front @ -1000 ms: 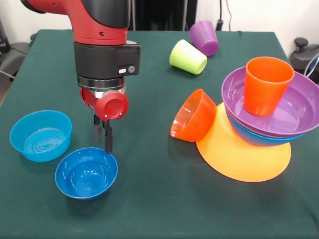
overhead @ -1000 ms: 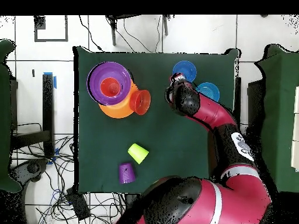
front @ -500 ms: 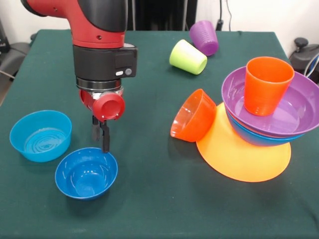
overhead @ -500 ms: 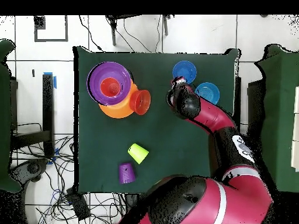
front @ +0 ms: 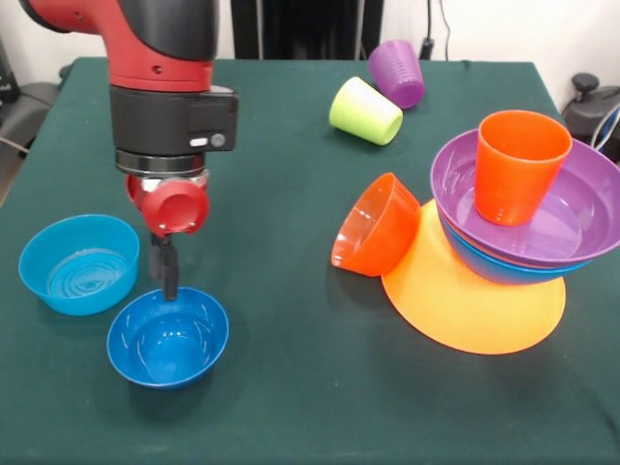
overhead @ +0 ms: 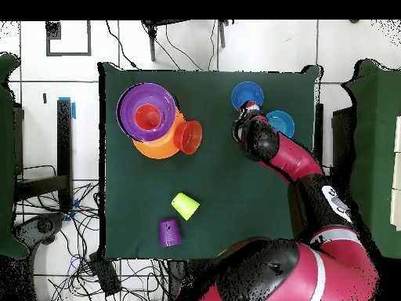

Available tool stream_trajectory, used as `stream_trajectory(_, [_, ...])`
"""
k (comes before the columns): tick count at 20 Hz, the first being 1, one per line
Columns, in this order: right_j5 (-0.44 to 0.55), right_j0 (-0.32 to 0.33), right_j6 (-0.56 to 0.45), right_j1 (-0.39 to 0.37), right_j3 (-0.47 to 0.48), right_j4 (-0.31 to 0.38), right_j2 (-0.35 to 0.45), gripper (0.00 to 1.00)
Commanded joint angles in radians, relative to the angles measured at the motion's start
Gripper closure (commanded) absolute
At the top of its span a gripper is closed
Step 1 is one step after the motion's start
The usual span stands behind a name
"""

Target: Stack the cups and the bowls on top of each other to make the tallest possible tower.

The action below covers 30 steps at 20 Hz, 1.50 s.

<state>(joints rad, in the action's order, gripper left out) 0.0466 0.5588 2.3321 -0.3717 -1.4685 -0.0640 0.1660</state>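
Hanging over the far rim of the dark blue bowl [front: 168, 336], gripper [front: 170, 284] with fingers wide open, nothing between them. Light blue bowl [front: 79, 263] just beside, on the green table [front: 291, 387]. Tower [front: 504, 252] well apart: orange-yellow bowl [front: 465, 305] upturned and tilted, blue bowl [front: 494, 266], purple bowl [front: 581, 208], orange cup [front: 518, 165] upright on top. Small orange bowl [front: 376, 225] leaned against it. Lime green cup [front: 365, 110] and purple cup [front: 397, 73] lay tipped at the far side.

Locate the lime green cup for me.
In the front view the lime green cup lies on its side at the table's far side, right of centre, just left of the tipped purple cup and well behind the small orange bowl.
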Motion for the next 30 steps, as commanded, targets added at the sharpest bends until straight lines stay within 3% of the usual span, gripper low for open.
stream_trajectory(1, [-0.049, 0.011, 0.123, 0.073, 0.004, -0.013, 0.111, 0.0])
stream_trajectory(17, [-0.078, -0.006, 0.125, 0.138, 0.038, -0.025, 0.144, 0.0])
stream_trajectory(23, [-0.053, -0.048, 0.109, 0.135, 0.063, -0.034, 0.087, 0.0])
stream_trajectory(24, [-0.047, -0.053, 0.104, 0.135, 0.068, -0.033, 0.08, 1.0])
stream_trajectory(30, [-0.013, -0.078, 0.079, 0.122, 0.082, -0.022, 0.037, 1.0])
